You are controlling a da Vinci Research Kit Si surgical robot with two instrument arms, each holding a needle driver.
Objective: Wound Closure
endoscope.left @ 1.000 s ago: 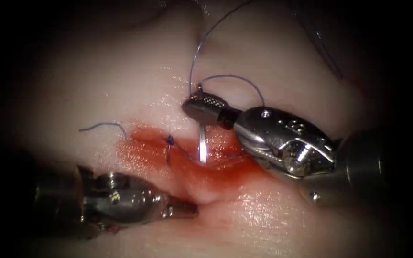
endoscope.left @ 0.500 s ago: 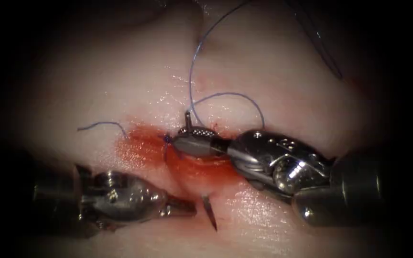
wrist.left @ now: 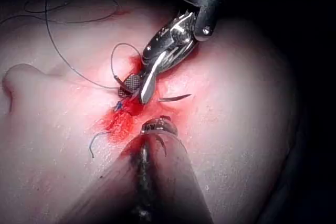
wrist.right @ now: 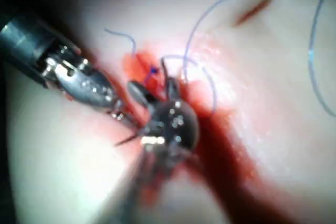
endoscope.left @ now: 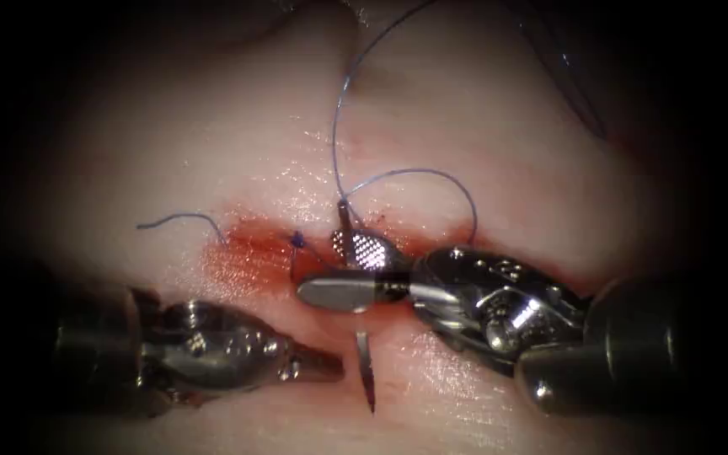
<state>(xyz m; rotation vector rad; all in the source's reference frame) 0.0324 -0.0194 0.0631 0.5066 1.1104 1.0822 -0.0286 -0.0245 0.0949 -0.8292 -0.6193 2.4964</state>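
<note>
From the endoscope I see my right tool (endoscope.left: 343,271) with its jaws spread apart over the cut (endoscope.left: 330,312), holding nothing. The needle (endoscope.left: 366,371) is through the tissue (endoscope.left: 212,152): its pointed end sticks out below the cut, its tail end stands above it beside the upper jaw. The thread (endoscope.left: 398,174) loops up from that tail. My left tool (endoscope.left: 326,365) lies just left of the point, jaws closed and empty. An earlier knot (endoscope.left: 297,240) sits left of the needle in red fluid (endoscope.left: 246,257).

In the left wrist view, the right tool (wrist.left: 137,88) gapes above the needle (wrist.left: 176,98); the left tool (wrist.left: 156,125) sits near it.

In the right wrist view, the left tool (wrist.right: 119,113) reaches toward the needle (wrist.right: 126,140).
</note>
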